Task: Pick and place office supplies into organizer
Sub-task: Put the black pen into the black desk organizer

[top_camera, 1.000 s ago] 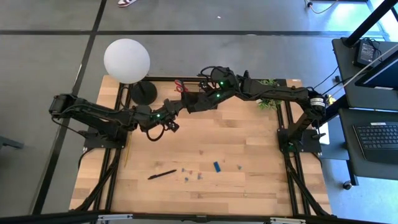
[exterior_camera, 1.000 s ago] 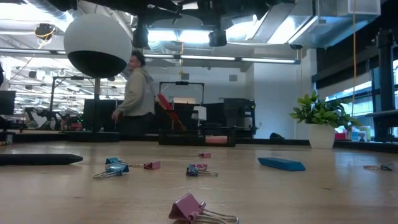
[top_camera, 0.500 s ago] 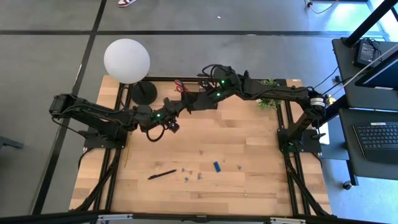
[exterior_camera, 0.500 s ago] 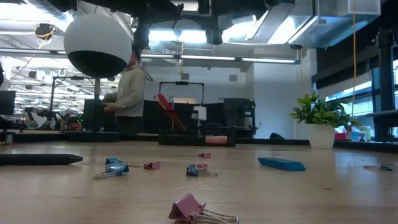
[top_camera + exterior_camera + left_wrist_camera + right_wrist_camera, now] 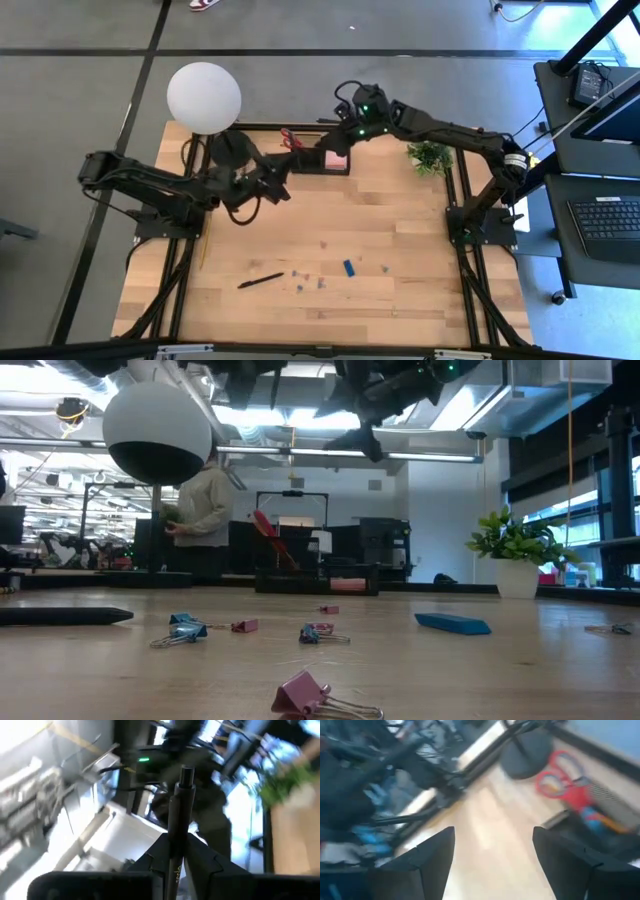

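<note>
My left gripper (image 5: 278, 183) hangs over the table's far middle, shut on a black pen (image 5: 176, 815). My right gripper (image 5: 492, 850) stands open and holds nothing. It hovers over the black organizer (image 5: 335, 163) at the far edge. A pink sticky-note pad (image 5: 337, 158) sits in the organizer, and red scissors (image 5: 565, 787) stick up from its left end. On the near half of the table lie another black pen (image 5: 260, 281), a blue block (image 5: 348, 267) and several clips (image 5: 185, 628). A pencil (image 5: 203, 250) lies at the left edge. My left gripper pinches the black pen's barrel (image 5: 173, 851) between its two fingers. The pen lies along the fingers, and its free end (image 5: 186, 774) sticks out past the fingertips. It is lifted clear of the table.
A lamp with a white globe (image 5: 204, 95) and a round black base (image 5: 232, 148) stands at the far left. A small green plant (image 5: 428, 157) stands at the far right. A person (image 5: 205, 510) shows in the room beyond the table.
My right gripper has come away from my left gripper and the pen. It has swung back toward the table's far edge, to above the organizer. My left gripper has kept the pen and rolled its wrist, staying nearly where it was.
</note>
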